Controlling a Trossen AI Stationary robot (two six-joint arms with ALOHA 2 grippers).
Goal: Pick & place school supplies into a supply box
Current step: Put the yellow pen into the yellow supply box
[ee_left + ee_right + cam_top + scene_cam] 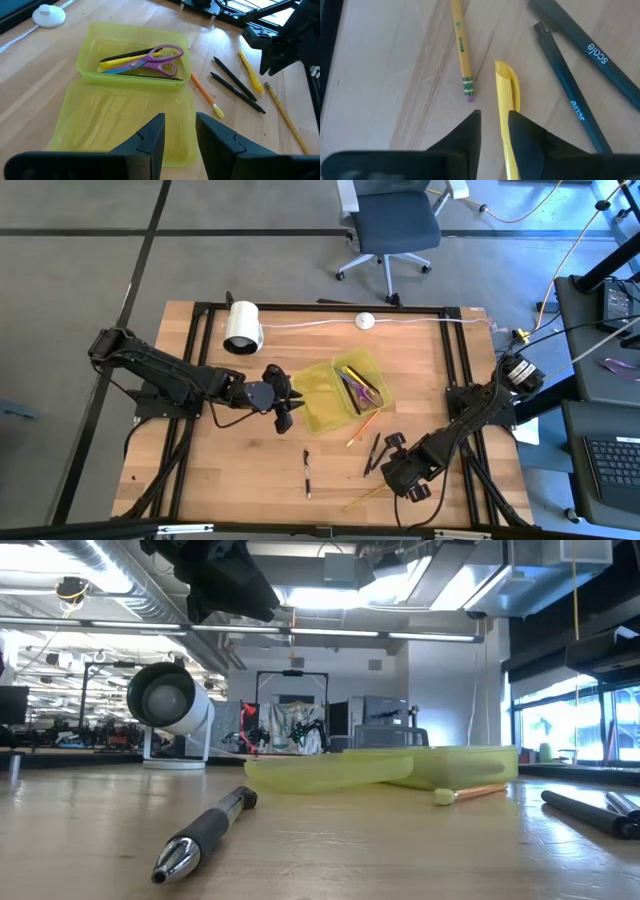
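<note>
The yellow-green supply box (345, 392) lies open, with its lid half (125, 125) flat on the table. Its tray (135, 55) holds the purple-and-blue scissors (152, 62), a yellow pen and two black pens. My left gripper (179, 135) hovers open above the lid (281, 408). An orange paintbrush (204, 92) lies beside the tray. My right gripper (494, 127) is low over the table near its near-right part (400, 468), open, with its fingers on either side of a yellow pen (506, 95). Two black pens (580, 75) and a yellow pencil (461, 45) lie beside it. My right gripper comes from above, with its fingers along the yellow pen's length. One finger (525, 135) overlaps the pen's edge (512, 120), and bare table shows between the pen and the other finger. I cannot tell whether it touches. The pen lies flat on the table.
A single black pen with a chrome tip (307, 472) (205, 835) lies near the table's near edge. A white lamp (242, 327) and a white puck on a cable (365, 321) sit at the far edge. An office chair stands beyond the table.
</note>
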